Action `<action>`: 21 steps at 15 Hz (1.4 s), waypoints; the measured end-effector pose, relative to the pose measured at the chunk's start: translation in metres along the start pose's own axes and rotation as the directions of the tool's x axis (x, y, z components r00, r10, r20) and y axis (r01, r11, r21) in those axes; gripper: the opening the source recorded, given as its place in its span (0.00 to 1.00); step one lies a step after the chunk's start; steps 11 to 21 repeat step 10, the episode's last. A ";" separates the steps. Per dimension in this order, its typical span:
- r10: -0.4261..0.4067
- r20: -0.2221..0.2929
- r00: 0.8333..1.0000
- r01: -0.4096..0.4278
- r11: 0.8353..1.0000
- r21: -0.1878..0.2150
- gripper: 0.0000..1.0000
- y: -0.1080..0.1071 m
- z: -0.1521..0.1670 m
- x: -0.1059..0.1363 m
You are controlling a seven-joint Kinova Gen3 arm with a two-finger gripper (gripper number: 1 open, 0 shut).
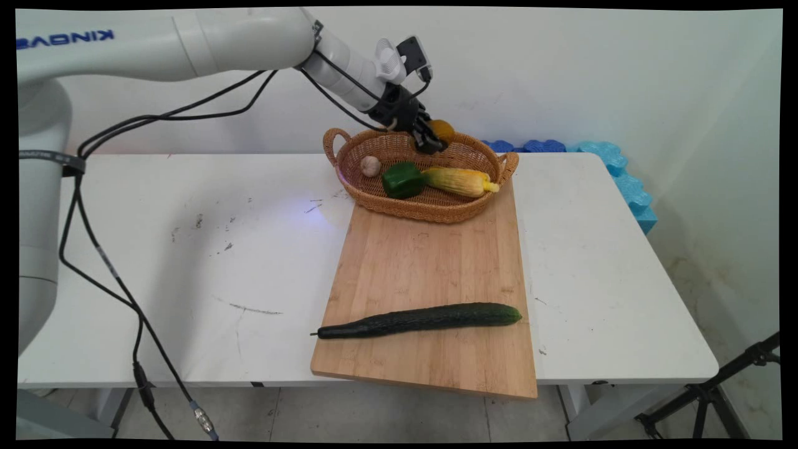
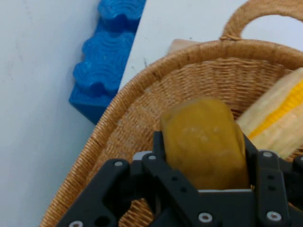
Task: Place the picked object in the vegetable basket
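We saw the hand [image 2: 203, 161] closed around a firm-looking, smooth yellow-orange fruit [image 2: 203, 142], gripped across its middle, over the wicker basket [image 2: 142, 99] below.

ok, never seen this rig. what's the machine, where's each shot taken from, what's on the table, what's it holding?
It is a white robot arm with a black two-finger gripper. One picture looks down across the white table from a fixed camera; the other comes from a camera on the hand. A wooden board carries a cucumber and a wicker basket. The basket holds a garlic bulb, a green pepper and a corn cob. The gripper, over the basket's far side, is shut on a yellow-brown lump. Blue foam lies behind.
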 end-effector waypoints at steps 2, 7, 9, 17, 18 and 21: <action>-0.002 -0.001 1.000 0.002 1.000 0.006 0.00 -0.005 0.009 -0.001; -0.007 -0.005 1.000 0.007 1.000 0.015 1.00 -0.015 0.027 -0.003; -0.008 -0.008 1.000 0.008 1.000 0.019 1.00 -0.019 0.033 -0.004; -0.008 -0.009 1.000 0.009 1.000 0.020 1.00 -0.020 0.035 -0.004; -0.008 -0.009 1.000 0.009 1.000 0.020 1.00 -0.020 0.035 -0.004; -0.008 -0.009 1.000 0.009 1.000 0.020 1.00 -0.020 0.035 -0.004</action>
